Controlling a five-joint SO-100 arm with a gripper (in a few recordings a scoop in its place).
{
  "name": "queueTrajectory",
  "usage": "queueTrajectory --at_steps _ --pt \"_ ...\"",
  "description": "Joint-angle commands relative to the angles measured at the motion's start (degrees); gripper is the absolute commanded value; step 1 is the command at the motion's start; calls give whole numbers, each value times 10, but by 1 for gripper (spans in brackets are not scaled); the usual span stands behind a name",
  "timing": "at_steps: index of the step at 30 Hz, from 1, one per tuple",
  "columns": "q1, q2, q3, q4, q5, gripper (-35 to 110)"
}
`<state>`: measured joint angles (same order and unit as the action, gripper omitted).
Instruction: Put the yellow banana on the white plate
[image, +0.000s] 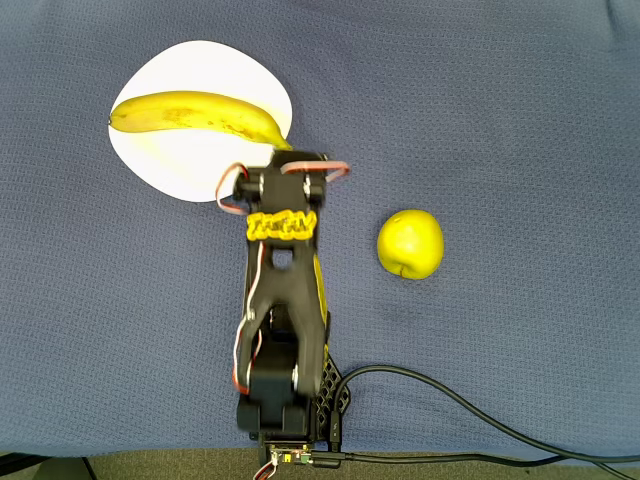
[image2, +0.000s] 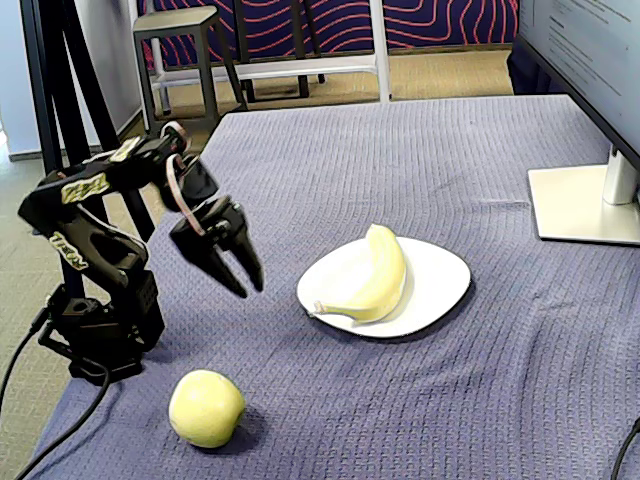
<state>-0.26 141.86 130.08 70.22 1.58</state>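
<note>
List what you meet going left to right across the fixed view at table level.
Arm base → apple → gripper → banana on the plate → monitor stand.

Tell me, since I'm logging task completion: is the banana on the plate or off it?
On it. The yellow banana lies across the white plate, and the gripper hangs open beside the plate, apart from the fruit.
</note>
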Motion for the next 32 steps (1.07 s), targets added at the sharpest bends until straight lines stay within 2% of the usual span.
queueTrajectory --at_steps 1,13,19,32 --pt "15 127 100 -47 -43 0" --pt "40 245 247 -56 -109 0" --pt "40 331 297 -18 -90 0" --pt "29 368 350 -12 -103 0"
